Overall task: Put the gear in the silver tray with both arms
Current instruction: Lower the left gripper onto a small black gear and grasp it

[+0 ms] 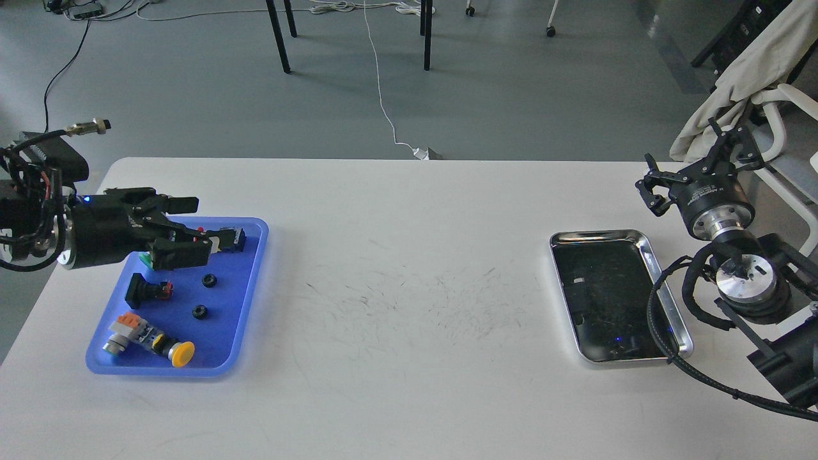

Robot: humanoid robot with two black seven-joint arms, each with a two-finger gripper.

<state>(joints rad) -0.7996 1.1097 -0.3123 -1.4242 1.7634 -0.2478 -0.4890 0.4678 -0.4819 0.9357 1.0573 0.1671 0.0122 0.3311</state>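
Your gears, two small black ones [209, 280] and [200, 312], lie loose in the blue tray [252, 300] at the tabletop's left; the silver tray [642, 239] sits empty, well apart on the right. Your left gripper [185, 236] hovers over the blue tray's far end, fingers spread and empty, so this looks like the pick-up step. Next, lower onto a gear and close; the right gripper [652, 188] waits beyond the silver tray, its fingers spread and empty.

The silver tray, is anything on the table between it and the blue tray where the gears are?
Nothing visible. The table between the blue tray and the silver tray shows only scuff marks. Both gears lie uncovered in the blue tray.
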